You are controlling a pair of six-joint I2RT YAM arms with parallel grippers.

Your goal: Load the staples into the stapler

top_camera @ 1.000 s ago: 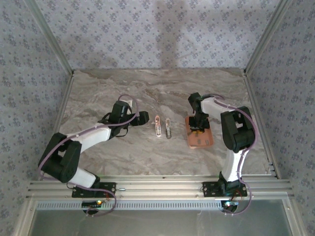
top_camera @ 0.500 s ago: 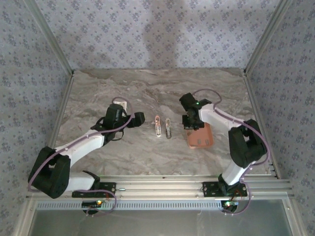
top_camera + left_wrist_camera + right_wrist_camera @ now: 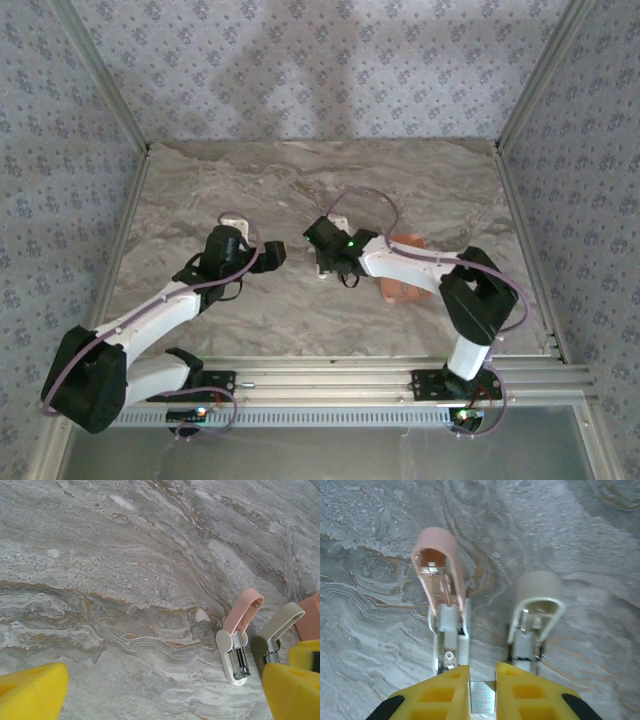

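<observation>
The pink stapler (image 3: 238,639) lies open on the grey stone table (image 3: 125,580). A grey stapler (image 3: 276,629) lies just to its right, open too. Past that peeks an orange tray (image 3: 309,617). The left gripper (image 3: 162,692) has yellow fingers (image 3: 32,690) spread wide below the pink stapler.

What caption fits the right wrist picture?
Right gripper holds a staple strip near the open pink stapler, beige stapler beside it.

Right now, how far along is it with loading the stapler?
Done: the right gripper is shut on a strip of staples. In hand: it is poised close to the open end of the stapler. Left: the strip is not yet inside, and the stapler is not closed.
</observation>
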